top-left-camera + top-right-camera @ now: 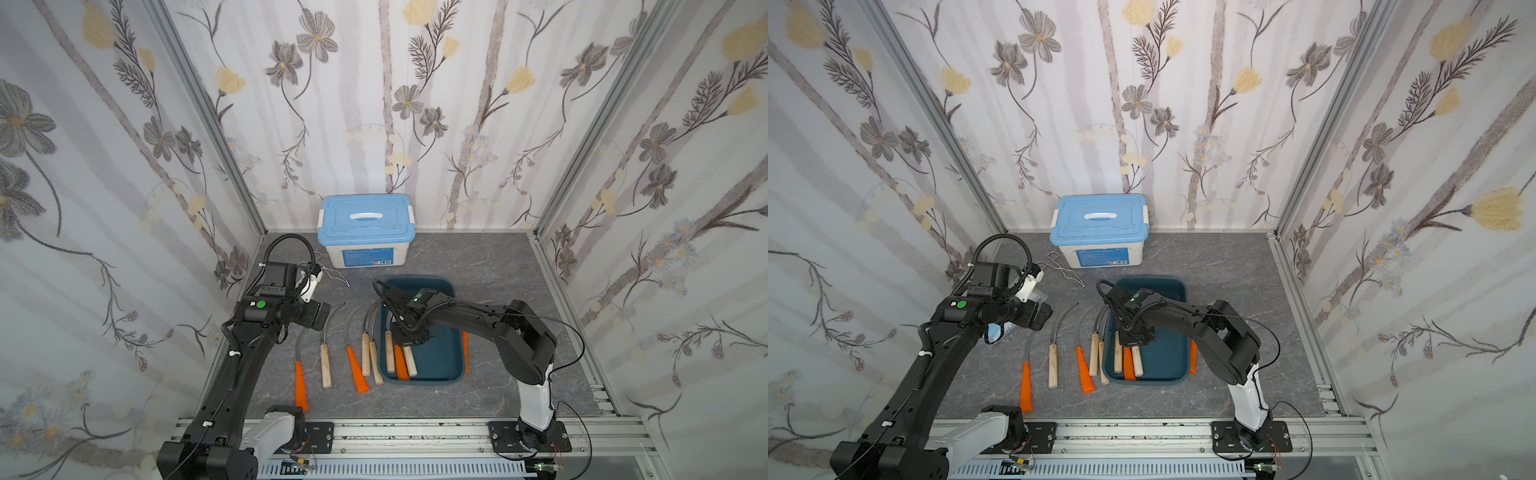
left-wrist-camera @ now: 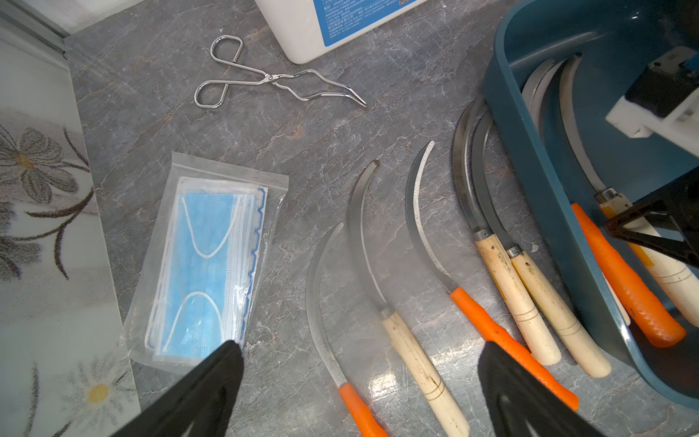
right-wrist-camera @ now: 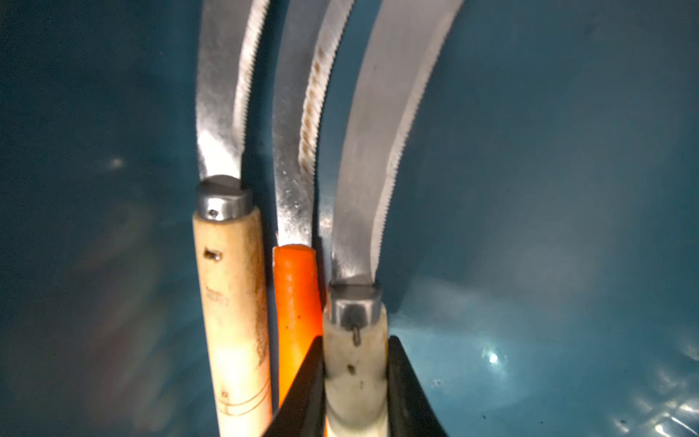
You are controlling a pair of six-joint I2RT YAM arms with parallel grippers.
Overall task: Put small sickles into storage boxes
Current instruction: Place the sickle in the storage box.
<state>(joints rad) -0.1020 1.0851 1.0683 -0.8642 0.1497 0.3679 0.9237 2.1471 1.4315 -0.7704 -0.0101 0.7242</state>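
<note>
The dark teal storage box [image 1: 442, 357] lies right of the table's middle, seen in both top views [image 1: 1167, 353]. Inside it my right gripper [image 3: 355, 348] is shut on the pale wooden handle of a small sickle [image 3: 378, 170], low over the tray floor. Beside it in the tray lie an orange-handled sickle [image 3: 295, 302] and another wooden-handled one [image 3: 230, 283]. Several more sickles [image 1: 357, 370] lie side by side on the table left of the tray. One orange handle [image 1: 465, 353] lies along its right side. My left gripper [image 2: 361, 348] hangs open above the leftmost sickles [image 2: 420, 363], holding nothing.
A white box with a light blue lid [image 1: 365, 232] stands at the back wall. Silvery wire tongs [image 2: 272, 79] lie in front of it, and a bagged pack of blue face masks [image 2: 212, 261] lies by the left wall. Flowered walls close three sides.
</note>
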